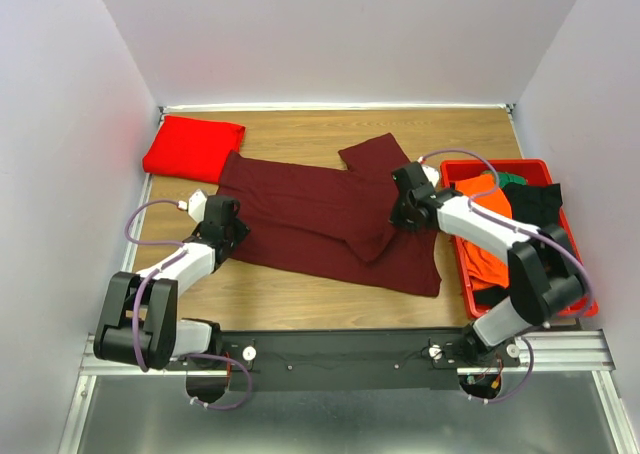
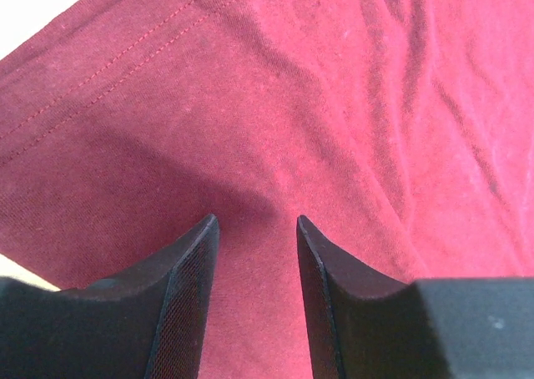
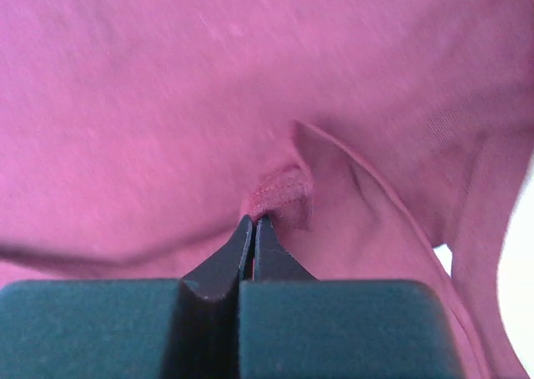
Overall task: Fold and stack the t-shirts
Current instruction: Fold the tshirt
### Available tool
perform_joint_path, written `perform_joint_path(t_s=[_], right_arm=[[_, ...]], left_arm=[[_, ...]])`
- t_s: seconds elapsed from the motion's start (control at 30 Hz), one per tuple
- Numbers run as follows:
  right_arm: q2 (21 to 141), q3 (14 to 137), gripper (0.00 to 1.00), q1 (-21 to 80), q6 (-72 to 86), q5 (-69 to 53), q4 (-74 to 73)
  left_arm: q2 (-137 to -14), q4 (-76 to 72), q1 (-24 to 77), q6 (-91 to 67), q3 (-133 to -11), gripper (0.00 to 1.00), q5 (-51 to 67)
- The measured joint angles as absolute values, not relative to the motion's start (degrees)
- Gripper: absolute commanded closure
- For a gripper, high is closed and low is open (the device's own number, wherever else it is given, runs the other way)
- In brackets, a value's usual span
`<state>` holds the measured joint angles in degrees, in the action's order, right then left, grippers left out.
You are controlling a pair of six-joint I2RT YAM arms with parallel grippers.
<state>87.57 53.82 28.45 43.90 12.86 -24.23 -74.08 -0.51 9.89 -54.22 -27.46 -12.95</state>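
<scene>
The maroon t-shirt (image 1: 310, 214) lies spread across the middle of the wooden surface (image 1: 300, 132), one sleeve reaching toward the far edge. The left gripper (image 2: 257, 220) sits at the shirt's left edge, its fingers (image 2: 192, 279) about half apart over the cloth, with nothing gripped between them. The right gripper (image 3: 253, 220) is at the shirt's right side, fingers pressed together on a small hemmed fold of the maroon cloth. A folded red t-shirt (image 1: 193, 146) rests just beyond the maroon shirt's far-left corner. A red bin (image 1: 500, 162) of clothes stands to its right.
</scene>
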Motion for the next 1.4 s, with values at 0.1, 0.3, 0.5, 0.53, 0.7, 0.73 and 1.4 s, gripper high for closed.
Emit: perform_joint_path(t_s=[0.1,0.3,0.5,0.53,0.7,0.73,1.4], right_arm=[[92.16,57.80,1.00,28.42,43.66,13.58,-23.55],[99.83,64.03,1.00,27.29,43.46,14.11,-22.94],[102.72,66.28,1.00,24.38,43.53,14.09,-22.15],[102.74,66.30,0.99,24.01,43.57,14.09,-22.02],[102.74,66.35,0.98,22.00,44.62,14.06,-21.56],[102.74,66.35,0.95,21.63,45.04,14.09,-21.28],[89.84,55.27,0.37,20.10,42.15,13.23,-16.25]], left_arm=[[-74.35,-0.84,9.89,-53.98,-27.53,0.50,-12.93],[-74.65,-1.17,9.89,-53.23,-27.66,0.50,-12.82],[-74.65,-1.13,9.89,-52.66,-27.75,0.50,-12.80],[-74.65,-1.15,9.89,-52.56,-27.75,0.50,-12.80],[-74.65,-1.13,9.89,-52.18,-27.75,0.50,-12.78],[-74.65,-1.13,9.89,-52.12,-27.75,0.50,-12.80],[-74.02,-0.54,9.89,-51.68,-28.01,0.50,-12.80]])
